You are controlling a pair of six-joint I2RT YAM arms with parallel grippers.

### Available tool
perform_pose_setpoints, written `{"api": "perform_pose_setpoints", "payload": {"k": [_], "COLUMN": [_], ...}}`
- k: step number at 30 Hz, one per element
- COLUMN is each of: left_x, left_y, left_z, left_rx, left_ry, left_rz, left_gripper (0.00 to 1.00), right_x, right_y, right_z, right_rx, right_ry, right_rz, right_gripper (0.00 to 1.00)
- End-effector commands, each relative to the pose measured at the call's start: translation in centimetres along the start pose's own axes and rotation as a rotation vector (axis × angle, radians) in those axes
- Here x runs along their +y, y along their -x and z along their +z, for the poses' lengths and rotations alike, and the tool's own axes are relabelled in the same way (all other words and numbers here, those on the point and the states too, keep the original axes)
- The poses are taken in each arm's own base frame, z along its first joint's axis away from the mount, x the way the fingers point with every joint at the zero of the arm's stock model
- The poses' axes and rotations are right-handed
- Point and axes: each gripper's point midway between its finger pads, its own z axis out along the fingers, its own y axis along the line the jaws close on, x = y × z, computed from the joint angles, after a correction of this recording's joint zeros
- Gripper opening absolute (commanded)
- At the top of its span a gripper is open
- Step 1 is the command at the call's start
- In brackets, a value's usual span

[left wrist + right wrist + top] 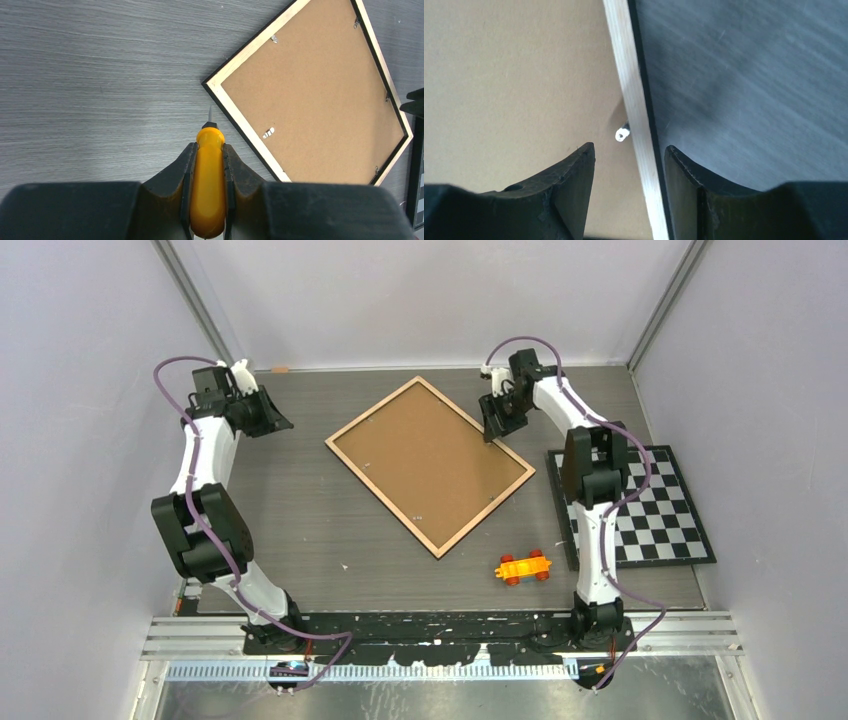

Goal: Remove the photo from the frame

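Observation:
The frame (430, 464) lies face down in the middle of the table, brown back board up, with a light wooden rim and a thin black edge. It also shows in the left wrist view (312, 95). The photo is hidden under the board. My left gripper (272, 418) is shut on a yellow-handled screwdriver (209, 180), whose tip points at the frame's near corner, left of the frame. My right gripper (494, 428) hangs open over the frame's right rim (634, 110), one finger over the board and one over the table. A small metal tab (622, 133) sits just ahead of it.
A black-and-white checkerboard mat (640, 505) lies at the right under the right arm. An orange toy car (523, 567) lies near the front, below the frame. Grey walls close in the table on three sides.

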Motion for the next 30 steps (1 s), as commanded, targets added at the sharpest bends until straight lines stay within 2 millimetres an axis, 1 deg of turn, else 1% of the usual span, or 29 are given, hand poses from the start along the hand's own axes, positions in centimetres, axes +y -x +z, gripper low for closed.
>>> {"api": "perform_pose_setpoints", "payload": {"k": [1,4,8,11,14,15,16,18,21,23,26,29,30], "left_x": [-0.3,-0.2,0.0,0.0,0.1,0.1,0.1,0.1,0.0,-0.1,-0.1,-0.2,-0.2], "left_y": [1.9,1.9,1.8,1.7,1.7,1.7,1.7,1.6,1.7,1.7,1.6,1.4,1.4], "left_z": [-0.3,-0.3,-0.3,-0.3,-0.3,-0.3,-0.3,-0.4,-0.5,-0.7,-1.0,-1.3,-1.4], "left_rx": [-0.049,-0.050,-0.044,-0.041,-0.040,-0.039,-0.039,-0.038,-0.043,-0.044,-0.048,-0.051,-0.053], "left_ry": [-0.018,-0.013,-0.006,-0.002,0.002,0.003,0.001,0.003,0.003,0.003,0.006,0.010,0.012], "left_rz": [0.027,0.028,0.033,0.035,0.034,0.034,0.034,0.033,0.036,0.041,0.045,0.049,0.051], "left_gripper": [0.00,0.00,0.00,0.00,0.00,0.00,0.00,0.00,0.00,0.00,0.00,0.00,0.00], "right_x": [0.1,0.0,0.8,1.7,3.2,3.9,4.6,6.4,9.4,11.3,14.1,16.1,16.2], "right_y": [3.8,5.0,4.9,4.8,4.7,4.5,4.3,3.3,1.2,0.1,-0.6,-0.6,-0.4], "right_z": [0.2,1.5,3.8,5.1,5.6,5.7,5.8,6.1,6.6,6.9,6.9,6.6,6.5], "right_rx": [-0.087,-0.107,-0.088,-0.070,-0.034,-0.025,-0.014,0.027,0.108,0.143,0.156,0.152,0.147], "right_ry": [0.014,0.002,0.019,0.040,0.095,0.118,0.144,0.177,0.222,0.237,0.260,0.281,0.277], "right_rz": [-0.036,-0.053,-0.108,-0.150,-0.197,-0.209,-0.229,-0.292,-0.428,-0.522,-0.638,-0.694,-0.705], "right_gripper": [0.57,0.56,0.53,0.48,0.39,0.37,0.32,0.25,0.17,0.16,0.14,0.14,0.14]}}
